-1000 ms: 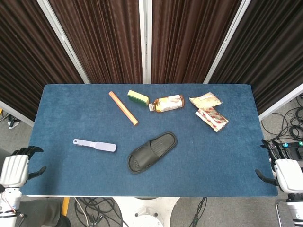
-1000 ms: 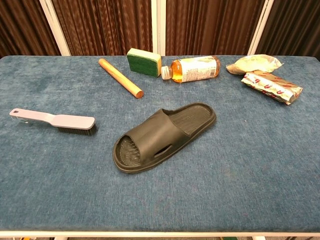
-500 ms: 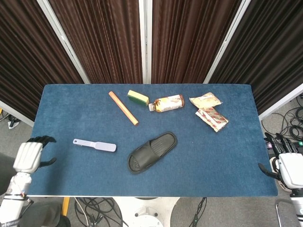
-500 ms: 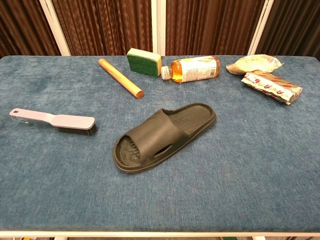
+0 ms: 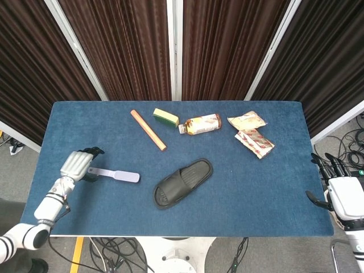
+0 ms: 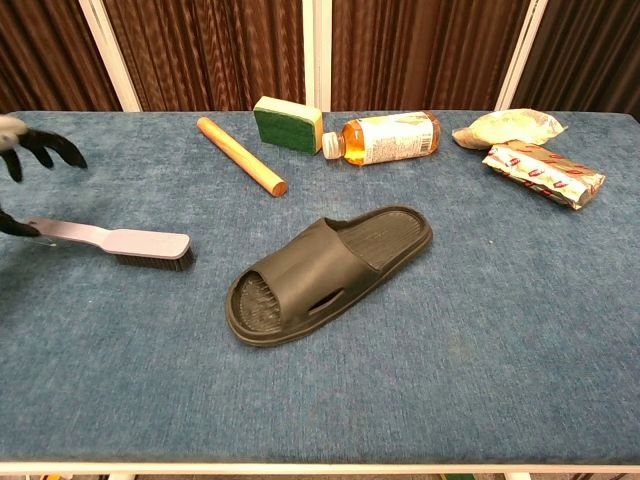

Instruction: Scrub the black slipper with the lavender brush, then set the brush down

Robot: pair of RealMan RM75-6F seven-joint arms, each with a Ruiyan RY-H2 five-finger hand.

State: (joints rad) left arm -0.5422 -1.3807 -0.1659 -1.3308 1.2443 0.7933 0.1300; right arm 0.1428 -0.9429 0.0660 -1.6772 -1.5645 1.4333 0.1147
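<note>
the lavender brush lies flat at the left of the frame, well apart from the black slipper in the middle. the left hand is over the brush handle end with fingers spread, grasping nothing. the right hand hangs released at the right edge, off the blue table.

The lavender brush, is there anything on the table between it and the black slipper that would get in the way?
Nothing visible does. The lavender brush lies left of the black slipper with only bare blue table between them. The wooden stick lies farther back, off that path. The left hand is at the brush's handle end.
</note>
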